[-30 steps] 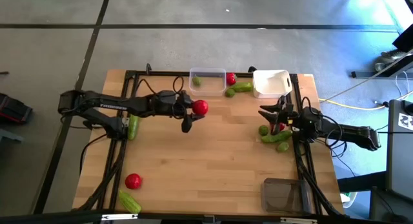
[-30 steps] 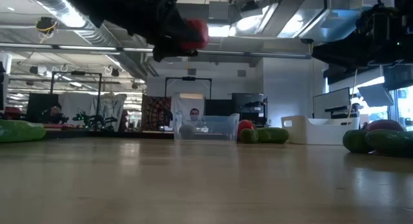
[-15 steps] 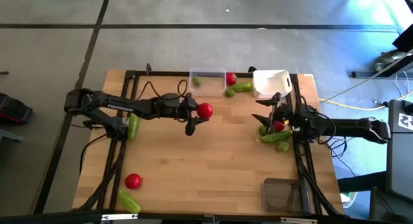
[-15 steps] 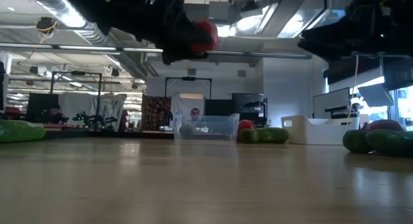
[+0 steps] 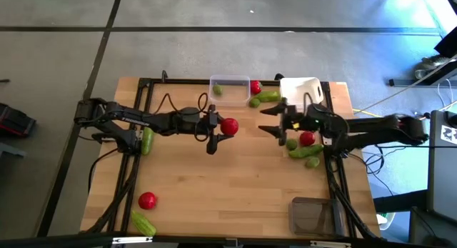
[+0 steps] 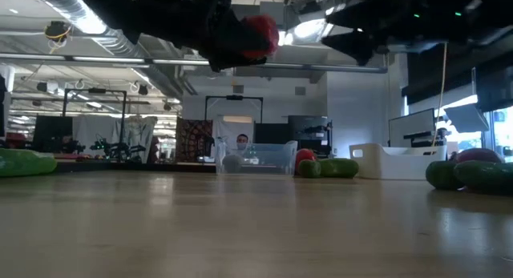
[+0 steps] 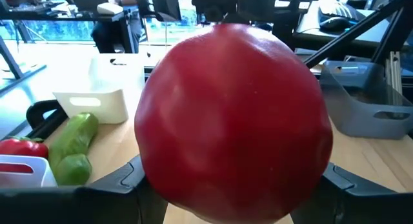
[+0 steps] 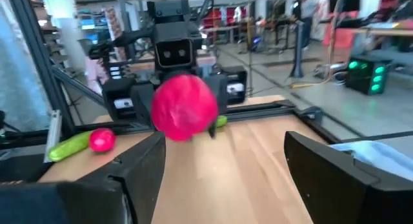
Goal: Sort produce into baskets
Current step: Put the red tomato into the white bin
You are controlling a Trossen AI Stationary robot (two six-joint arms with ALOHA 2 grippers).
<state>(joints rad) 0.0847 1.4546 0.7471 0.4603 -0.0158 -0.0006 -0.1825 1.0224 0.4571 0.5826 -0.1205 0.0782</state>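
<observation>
1. While it hangs above mid-table, the left gripper (image 5: pixel 220 129) clamps a red tomato (image 5: pixel 229 126) between its fingers.
2. The right gripper (image 5: pixel 272 124) faces it nearby, jaws spread, holding nothing.
3. Behind them along the far edge sit the clear basket (image 5: pixel 229 90) and the white basket (image 5: pixel 300 91).

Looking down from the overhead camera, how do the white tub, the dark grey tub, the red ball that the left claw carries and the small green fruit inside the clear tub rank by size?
1. Dark grey translucent tub and white tub: look alike, unranked.
2. Red round piece in the left gripper; raised nearer the camera, so slightly flattered.
3. Small olive-green fruit inside the clear plastic tub.
</observation>
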